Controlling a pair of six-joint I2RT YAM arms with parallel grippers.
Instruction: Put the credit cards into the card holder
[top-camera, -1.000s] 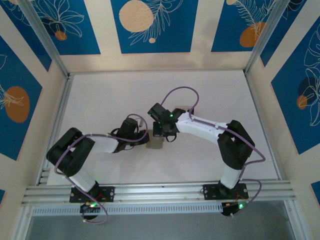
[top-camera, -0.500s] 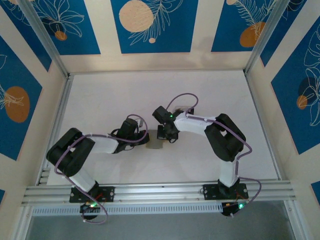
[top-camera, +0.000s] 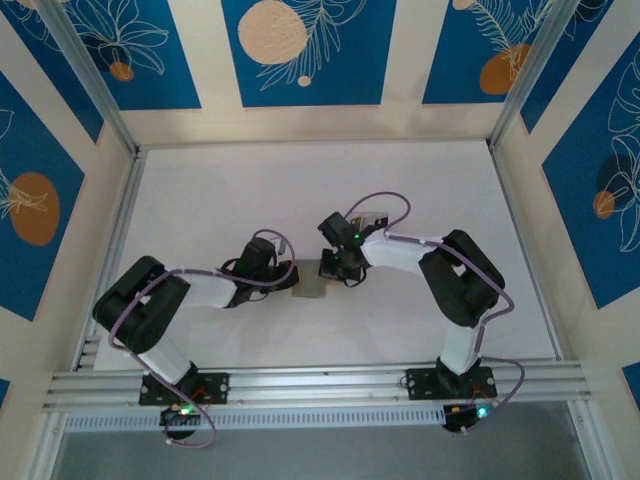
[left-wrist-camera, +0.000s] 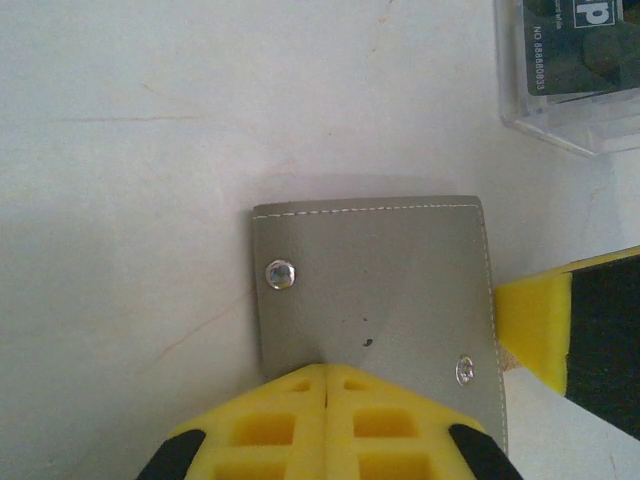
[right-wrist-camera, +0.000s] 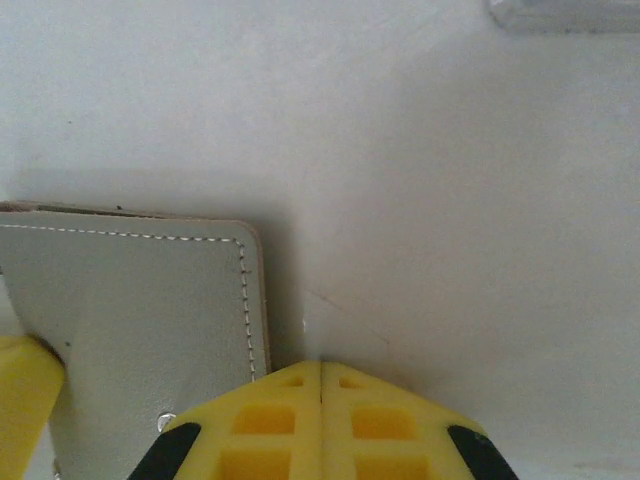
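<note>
Fingers (left-wrist-camera: 275, 425) on my left gripper (left-wrist-camera: 327, 368) are shut tight together, with nothing between them. Their tip is over the near edge of the card holder (left-wrist-camera: 375, 290), which lies flat and closed on the table (left-wrist-camera: 120, 200) right in front. I cannot tell if the tip presses down. My right gripper (right-wrist-camera: 321, 365) is shut too and holds nothing. Its tip is just beside the holder's edge, and the holder lies ahead of it to the left. A dark card (left-wrist-camera: 575, 45) is in a clear box (left-wrist-camera: 560, 125), ahead and to the right of my left gripper, near the holder but not touching it. I cannot tell how many are inside.

I think the holder is light and bendy, like soft leather. It could slide on the smooth table if I push it. I would pin one side down and lift the top flap at its open edge. The card looks thin, stiff and slippery, so I would pinch it by a short end.
</note>
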